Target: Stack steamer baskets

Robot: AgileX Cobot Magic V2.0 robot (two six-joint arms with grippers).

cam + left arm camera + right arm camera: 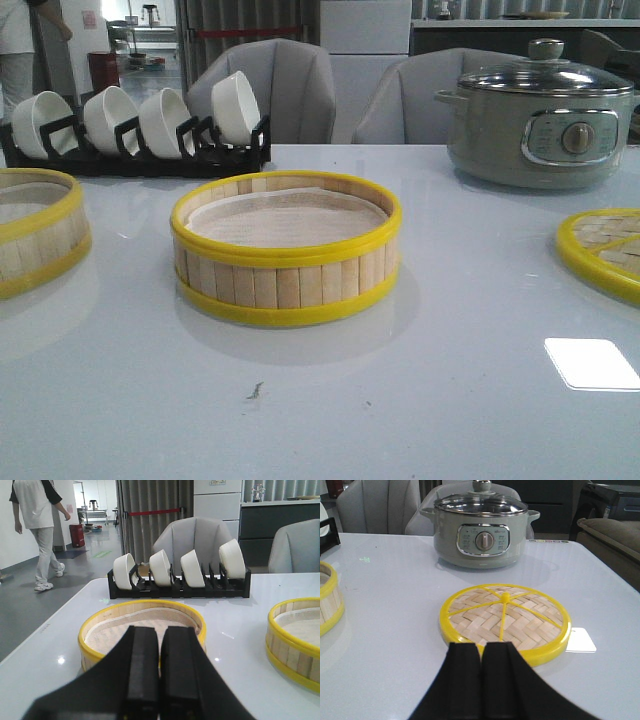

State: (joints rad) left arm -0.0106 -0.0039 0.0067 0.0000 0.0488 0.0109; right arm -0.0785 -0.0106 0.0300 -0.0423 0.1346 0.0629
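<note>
One steamer basket [285,285] with bamboo slat walls, yellow rims and a white paper liner stands in the middle of the table. The second basket [35,240] stands at the left, cut off by the frame edge. In the left wrist view my left gripper [160,631] is shut and empty, just short of the left basket [100,632]; the middle basket [295,637] shows to one side. In the right wrist view my right gripper [481,647] is shut and empty, just short of the flat woven lid [520,620]. Neither gripper shows in the front view.
A black rack of white bowls [140,125] stands at the back left, and an electric pot with a glass lid [540,125] at the back right. The woven lid [605,250] lies at the right edge. Grey chairs [275,90] stand behind the table. A person [40,530] walks in the background.
</note>
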